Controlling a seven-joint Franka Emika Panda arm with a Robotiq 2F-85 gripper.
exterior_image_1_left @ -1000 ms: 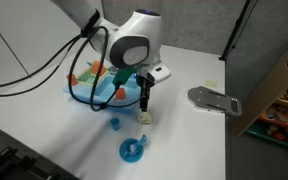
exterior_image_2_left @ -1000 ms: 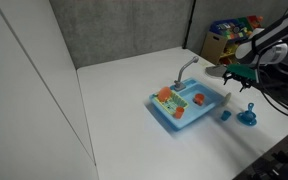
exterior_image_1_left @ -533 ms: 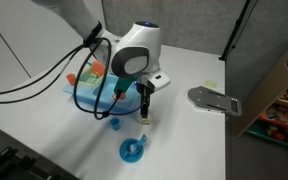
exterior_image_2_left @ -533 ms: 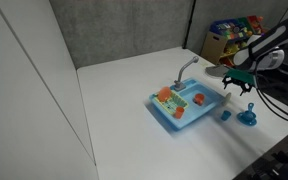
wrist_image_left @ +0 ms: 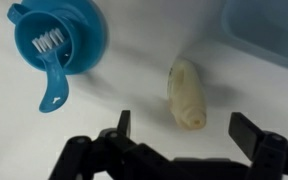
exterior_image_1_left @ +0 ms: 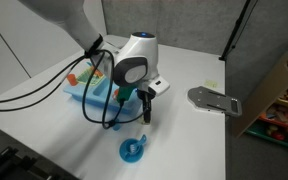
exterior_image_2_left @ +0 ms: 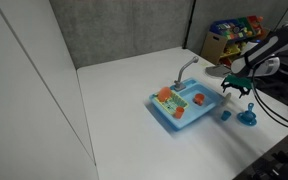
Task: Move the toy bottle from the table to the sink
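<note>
**Squaring up on the bottle before the squeeze**

You are holding the gripper (wrist_image_left: pixel 185 128) just over the bottle (wrist_image_left: pixel 187 93), with its fingers (wrist_image_left: pixel 123 124) standing wide apart and gripping nothing. In the wrist view the bottle is standing upright on the white surface (wrist_image_left: pixel 114 95). It is sitting between the blue dish (wrist_image_left: pixel 76 30) and a corner of the sink (wrist_image_left: pixel 272 35), and touching neither.

Its length is running upward, so the fingers are flanking its narrow width, which looks like the right way to take it. Only its top is reaching the gap between the fingers. You are probably wanting to ease forward, then come straight down so the pads meet the thick middle rather than the tip. Then close slowly.

The bottle is looking like smooth, hard, cream plastic, rounded and slightly tapering, so an off-centre pinch is likely to tip it or squirt it out. The surface is looking flat and slick, offering little to stop it.

In an exterior view the gripper (exterior_image_1_left: pixel 144 108) is hanging low beside the sink (exterior_image_1_left: pixel 82 90). The sink is looking like light-blue moulded plastic with a raised rim, so plan a lift that is clearing that rim.
</note>
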